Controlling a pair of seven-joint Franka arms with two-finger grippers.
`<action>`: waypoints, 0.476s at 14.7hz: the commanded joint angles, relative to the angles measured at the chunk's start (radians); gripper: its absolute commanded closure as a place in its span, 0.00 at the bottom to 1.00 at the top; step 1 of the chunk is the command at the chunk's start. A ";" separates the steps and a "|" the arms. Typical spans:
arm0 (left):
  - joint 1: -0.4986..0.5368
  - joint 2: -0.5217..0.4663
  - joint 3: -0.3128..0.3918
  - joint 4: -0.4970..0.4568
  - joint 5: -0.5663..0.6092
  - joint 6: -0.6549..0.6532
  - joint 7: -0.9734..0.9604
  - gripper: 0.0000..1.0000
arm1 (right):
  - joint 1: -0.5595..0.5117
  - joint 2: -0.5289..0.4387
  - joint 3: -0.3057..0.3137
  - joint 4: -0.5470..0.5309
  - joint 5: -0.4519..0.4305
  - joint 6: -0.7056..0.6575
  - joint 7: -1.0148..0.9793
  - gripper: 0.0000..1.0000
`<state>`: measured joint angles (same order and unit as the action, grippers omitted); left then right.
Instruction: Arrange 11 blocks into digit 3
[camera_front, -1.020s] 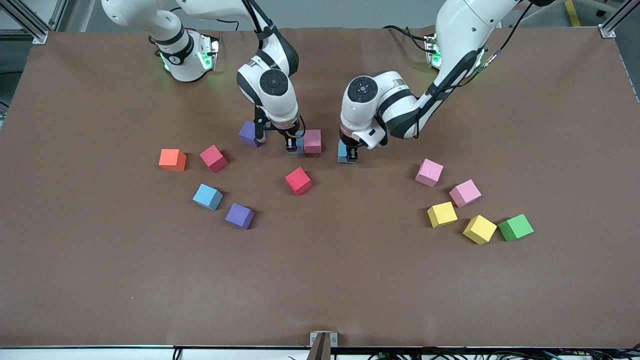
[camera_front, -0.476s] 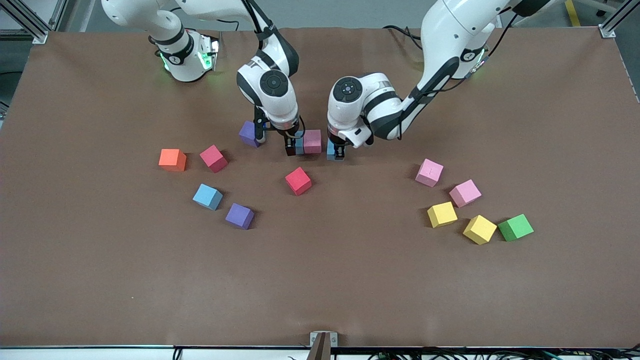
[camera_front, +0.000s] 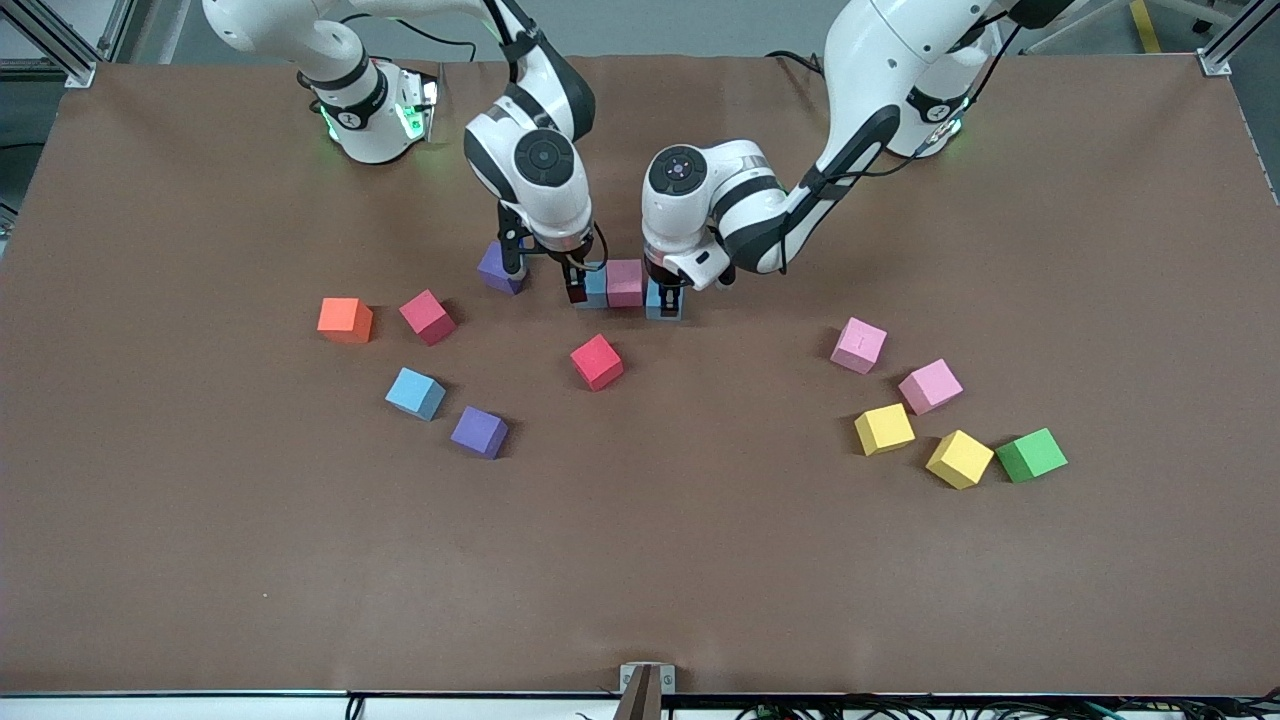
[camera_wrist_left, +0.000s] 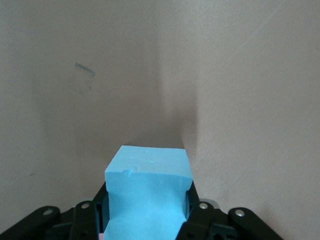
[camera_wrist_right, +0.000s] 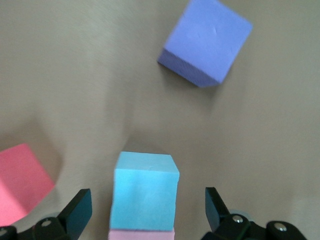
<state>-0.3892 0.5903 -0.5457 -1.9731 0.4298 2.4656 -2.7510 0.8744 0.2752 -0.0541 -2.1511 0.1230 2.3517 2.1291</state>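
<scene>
If the left gripper (camera_front: 665, 300) sets its clamped blue block (camera_wrist_left: 148, 195) down skewed, it could shove the pink block (camera_front: 625, 283) and break the row. The right gripper (camera_front: 584, 290) hangs spread over the other blue block (camera_wrist_right: 145, 191), touching the pink one.

I see a short row near the arms' bases: a light blue block (camera_front: 597, 287), a pink block (camera_front: 625, 283) touching it, and another light blue block (camera_front: 662, 303) clamped in the left gripper (camera_front: 668, 301). The other blocks lie loose: purple (camera_front: 494, 266), orange, dark pink (camera_front: 427, 316), blue (camera_front: 415, 392), purple (camera_front: 479, 431), red (camera_front: 597, 361), two pink (camera_front: 859, 345), two yellow (camera_front: 884, 428), green.
</scene>
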 joint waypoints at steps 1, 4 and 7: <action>-0.039 0.049 0.003 0.011 0.003 0.009 -0.153 0.63 | -0.034 -0.041 0.000 0.016 0.018 -0.038 -0.163 0.00; -0.043 0.057 0.003 0.011 0.003 0.007 -0.168 0.61 | -0.080 -0.021 0.000 0.086 0.015 -0.045 -0.404 0.00; -0.046 0.059 0.003 0.013 0.003 0.009 -0.182 0.60 | -0.138 0.083 0.000 0.222 0.015 -0.060 -0.598 0.00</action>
<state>-0.4040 0.5927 -0.5444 -1.9697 0.4289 2.4656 -2.7673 0.7814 0.2690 -0.0617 -2.0423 0.1230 2.3208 1.6414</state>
